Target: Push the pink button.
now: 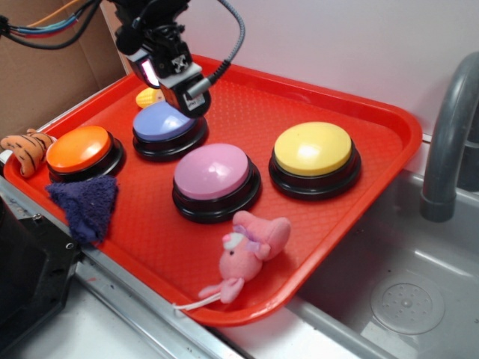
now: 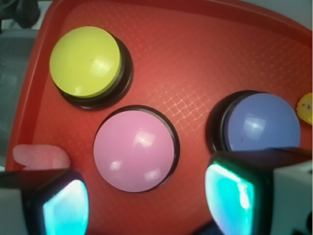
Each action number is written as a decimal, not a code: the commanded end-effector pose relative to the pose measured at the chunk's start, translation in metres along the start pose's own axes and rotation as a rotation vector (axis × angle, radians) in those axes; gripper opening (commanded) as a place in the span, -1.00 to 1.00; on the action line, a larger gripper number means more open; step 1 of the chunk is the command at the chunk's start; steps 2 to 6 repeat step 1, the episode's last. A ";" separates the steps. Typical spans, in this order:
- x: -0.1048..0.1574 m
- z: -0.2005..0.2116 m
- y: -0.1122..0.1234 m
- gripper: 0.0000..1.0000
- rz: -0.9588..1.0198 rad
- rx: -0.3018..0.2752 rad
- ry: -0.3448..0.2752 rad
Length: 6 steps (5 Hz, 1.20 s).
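Observation:
The pink button (image 1: pixel 212 170) (image 2: pixel 134 149), a lilac-pink dome on a black base, sits near the middle of the red tray (image 1: pixel 247 97). My gripper (image 1: pixel 174 88) (image 2: pixel 146 205) hangs above the tray's back left, over the blue-lavender button (image 1: pixel 163 123) (image 2: pixel 261 122) and apart from the pink one. It is open, and nothing lies between its two glowing teal pads (image 2: pixel 66 208). In the wrist view the pink button lies just ahead of the gap between the fingers.
A yellow button (image 1: pixel 313 148) (image 2: pixel 85 61) and an orange button (image 1: pixel 78 148) share the tray with a pink plush toy (image 1: pixel 247 250) (image 2: pixel 39 156), a purple cloth (image 1: pixel 86 206) and a small yellow object (image 1: pixel 148 97). A striped toy (image 1: pixel 26 149) lies at the left edge. A sink (image 1: pixel 404 299) and grey faucet (image 1: pixel 449 134) are right.

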<state>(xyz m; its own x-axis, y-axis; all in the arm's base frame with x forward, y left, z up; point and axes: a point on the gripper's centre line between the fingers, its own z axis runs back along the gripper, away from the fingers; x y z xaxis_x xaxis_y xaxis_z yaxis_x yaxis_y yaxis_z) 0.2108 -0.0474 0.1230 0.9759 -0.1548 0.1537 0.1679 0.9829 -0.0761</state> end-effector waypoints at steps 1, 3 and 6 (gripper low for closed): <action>0.015 0.027 -0.011 1.00 -0.041 0.034 -0.087; 0.015 0.027 -0.011 1.00 -0.041 0.034 -0.087; 0.015 0.027 -0.011 1.00 -0.041 0.034 -0.087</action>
